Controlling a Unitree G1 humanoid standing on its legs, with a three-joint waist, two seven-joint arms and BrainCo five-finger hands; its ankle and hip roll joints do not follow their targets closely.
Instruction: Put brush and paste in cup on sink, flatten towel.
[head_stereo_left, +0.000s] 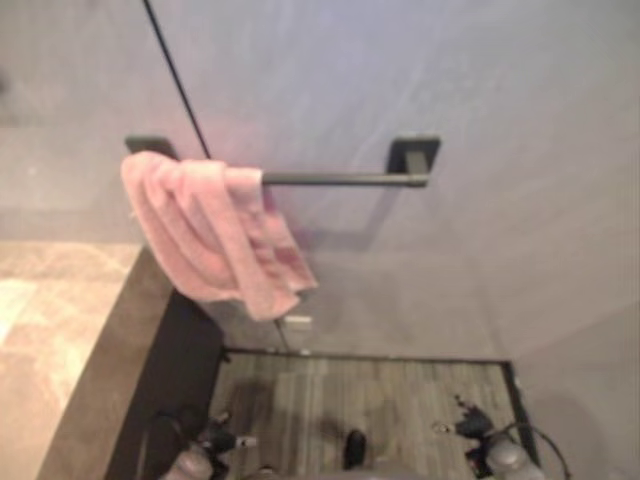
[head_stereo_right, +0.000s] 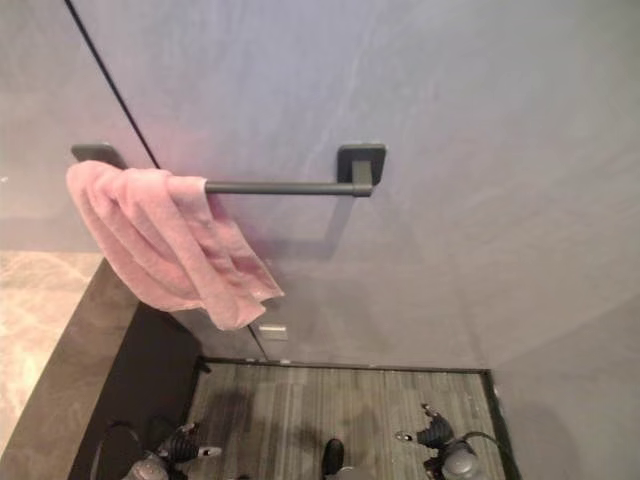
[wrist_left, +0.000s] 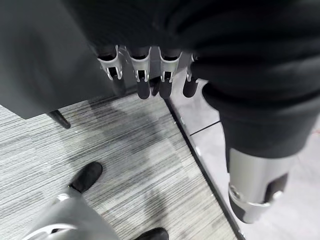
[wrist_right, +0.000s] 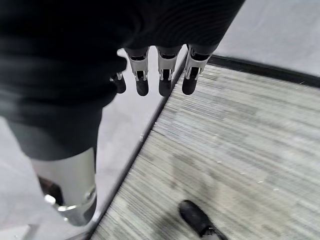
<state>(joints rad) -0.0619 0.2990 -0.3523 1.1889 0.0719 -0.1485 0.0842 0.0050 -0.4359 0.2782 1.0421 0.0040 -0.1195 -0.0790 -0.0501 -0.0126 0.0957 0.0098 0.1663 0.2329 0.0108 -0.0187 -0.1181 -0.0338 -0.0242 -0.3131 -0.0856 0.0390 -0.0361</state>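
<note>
Left eye view: a pink towel (head_stereo_left: 210, 235) hangs over the left end of a dark towel bar (head_stereo_left: 345, 180) fixed to a grey wall (head_stereo_left: 480, 120).
Towel look: soft pink cloth, bunched into thick folds rather than spread flat; it drapes down and to the right, ending in a crumpled lower corner below the bar.
Towel place: crowded against the bar's left bracket, covering that end; the rest of the bar up to the right bracket (head_stereo_left: 414, 155) is bare.
Bar: a thin, level rod, held by two square dark brackets.
Tabletop: a brown marbled tabletop (head_stereo_left: 60, 340) with a dark front edge lies at the left, below the towel and apart from it.
Floor: grey wood-grain floor (head_stereo_left: 380, 400) lies at the foot of the wall, bordered by a dark strip.
Wall plate: a small pale plate (head_stereo_left: 297, 322) sits on the wall just under the towel's lowest corner.
Left hand: the left hand (wrist_left: 150, 75) hangs low by the dark front of the tabletop, well below the towel; its fingers point down, straight and relaxed, holding nothing.
Right hand: the right hand (wrist_right: 160, 70) hangs low over the floor at the right side, also far from the towel; its fingers are straight and loose, with nothing in them.
Wall seam: a thin dark line (head_stereo_left: 175, 75) runs slantwise up the wall from behind the towel.
</note>
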